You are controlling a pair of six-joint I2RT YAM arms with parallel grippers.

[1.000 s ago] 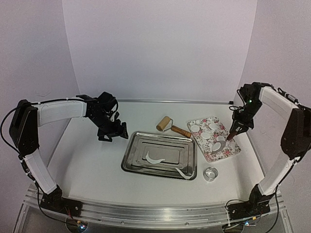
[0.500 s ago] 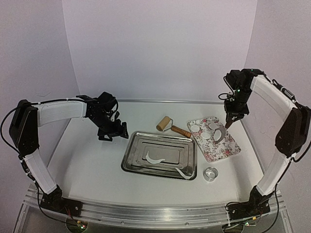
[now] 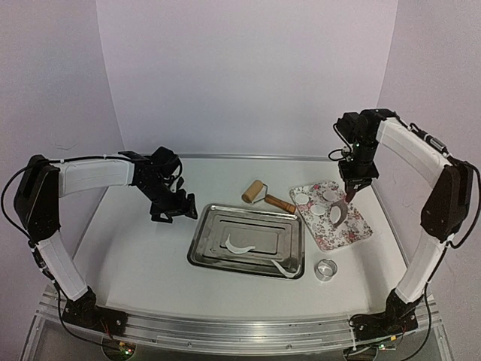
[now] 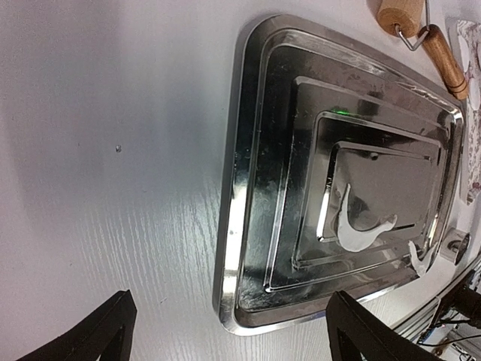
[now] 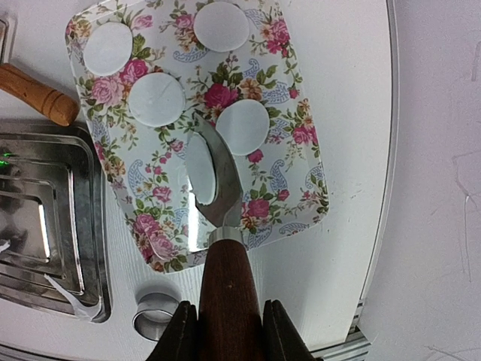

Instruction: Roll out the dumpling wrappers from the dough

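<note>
Right gripper (image 5: 225, 332) pinching the wooden handle of a spatula (image 5: 224, 286), five dumpling wrappers (image 5: 156, 100) just ahead on the floral tray (image 5: 297, 188), one alongside the metal blade, left gripper (image 4: 229, 335) spread wide beside the steel tray (image 4: 255, 188), well apart

Top cam high, wide; wrist cams close, facing down; share tray (image 4: 233, 188).

White table (image 3: 128, 248) against plain pale lilac walls (image 3: 248, 75), soft even light.
</note>
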